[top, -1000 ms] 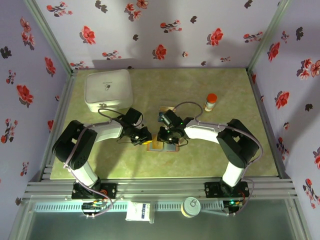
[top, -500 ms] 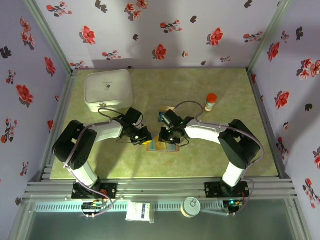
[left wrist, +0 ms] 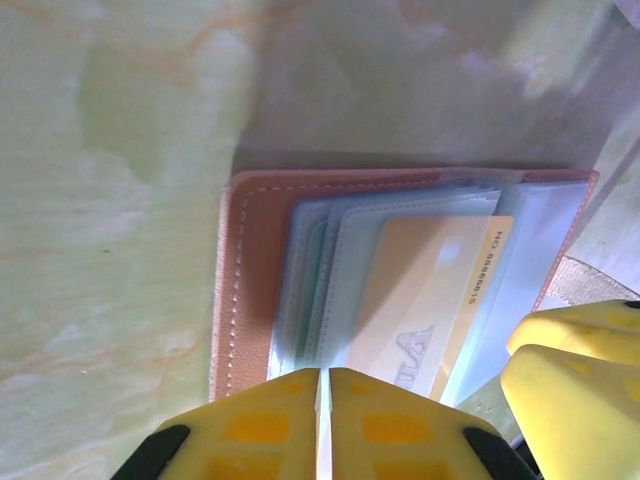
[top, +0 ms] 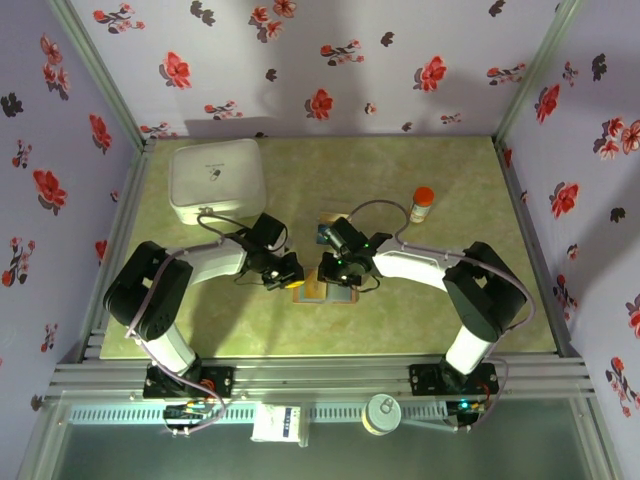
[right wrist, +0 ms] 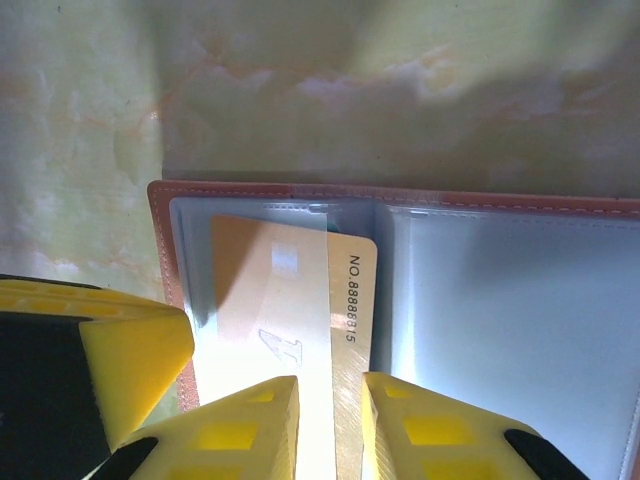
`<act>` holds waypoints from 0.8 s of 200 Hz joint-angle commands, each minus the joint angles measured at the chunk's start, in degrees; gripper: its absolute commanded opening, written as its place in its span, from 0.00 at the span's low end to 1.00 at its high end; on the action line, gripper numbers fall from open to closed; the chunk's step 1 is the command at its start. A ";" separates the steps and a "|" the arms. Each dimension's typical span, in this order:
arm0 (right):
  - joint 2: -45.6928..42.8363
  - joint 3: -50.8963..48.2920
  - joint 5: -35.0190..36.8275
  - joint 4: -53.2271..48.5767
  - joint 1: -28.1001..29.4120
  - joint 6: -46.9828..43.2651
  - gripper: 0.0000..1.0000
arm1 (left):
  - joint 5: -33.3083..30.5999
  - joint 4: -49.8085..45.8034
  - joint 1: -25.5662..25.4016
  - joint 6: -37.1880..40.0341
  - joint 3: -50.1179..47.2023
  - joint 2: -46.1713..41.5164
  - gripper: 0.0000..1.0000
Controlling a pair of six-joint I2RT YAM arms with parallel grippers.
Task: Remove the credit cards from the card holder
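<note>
Open brown card holder (right wrist: 500,300) flat on tabletop (right wrist: 80,100), yellow card (right wrist: 285,300) printed "NO.8888815" partly out of its clear sleeve, left tool (left wrist: 322,420) pinched closed at the holder's edge, right tool (right wrist: 330,420) narrow astride that card, grip unclear.

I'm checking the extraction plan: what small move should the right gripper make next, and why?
Probably close the right gripper on the gold card: its fingers stand apart astride the card's near end, which juts partly from a clear sleeve of the card holder, while the shut left gripper sits at the holder's edge.
</note>
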 commanded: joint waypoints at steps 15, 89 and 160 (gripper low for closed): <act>-0.09 -0.16 -0.32 1.16 0.36 -0.07 0.24 | -0.35 -0.60 -0.66 0.01 1.57 -0.72 0.07; 2.08 -0.53 -3.18 4.57 0.33 0.76 0.22 | -1.93 -1.32 -0.97 1.22 0.73 2.32 0.04; 3.95 -0.88 -1.68 3.30 0.38 0.09 0.22 | -2.55 -1.84 -0.93 1.60 0.40 2.78 0.04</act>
